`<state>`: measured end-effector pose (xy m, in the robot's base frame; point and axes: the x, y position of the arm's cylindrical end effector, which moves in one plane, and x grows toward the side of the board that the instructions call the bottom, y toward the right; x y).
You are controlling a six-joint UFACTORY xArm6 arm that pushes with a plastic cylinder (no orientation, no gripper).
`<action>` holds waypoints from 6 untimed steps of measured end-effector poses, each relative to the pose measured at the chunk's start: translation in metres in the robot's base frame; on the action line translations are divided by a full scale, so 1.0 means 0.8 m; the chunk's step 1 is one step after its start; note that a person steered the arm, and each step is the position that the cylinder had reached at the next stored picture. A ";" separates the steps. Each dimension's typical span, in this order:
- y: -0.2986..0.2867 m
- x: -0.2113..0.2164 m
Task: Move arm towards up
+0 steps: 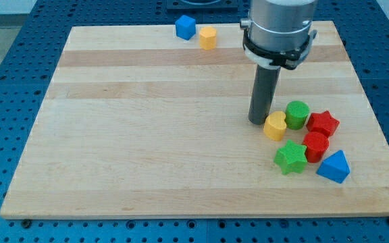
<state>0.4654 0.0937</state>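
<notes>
A: Arm point(279, 40) w/ its dark rod sits in the view's upper right, over the wooden board point(147, 135). Where's the end?

B: Rod's tip point(258, 121) rests on the board at centre-right, just left of the yellow block point(275, 126), touching or nearly so; can't tell which. No gripper on this rig, just the plain rod, so nothing is open, closed or held.

A: What's around it?

B: Cluster on the view's right. Green cylinder point(297, 115) just right of the yellow one, approx. touching it. Red star point(323, 123) right of that. Below it a red block point(315, 145), shape unclear. Green star point(290, 157) sits bottom-left of the red block, and a blue triangular block point(334, 167) bottom-right, all packed close.

A: Anything elsewhere?

B: Two blocks near the view's top edge, well apart from the tip: blue cube point(186, 27) and, just right of it, a 2nd yellow block point(208, 38), side by side, nearly touching. Blue perforated table point(5, 81) surrounds the board.
</notes>
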 end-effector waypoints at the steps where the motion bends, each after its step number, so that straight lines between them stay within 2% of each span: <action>1: 0.000 0.000; 3: 0.014 -0.017; 4: 0.019 -0.098; 5: 0.022 -0.158; 6: 0.022 -0.291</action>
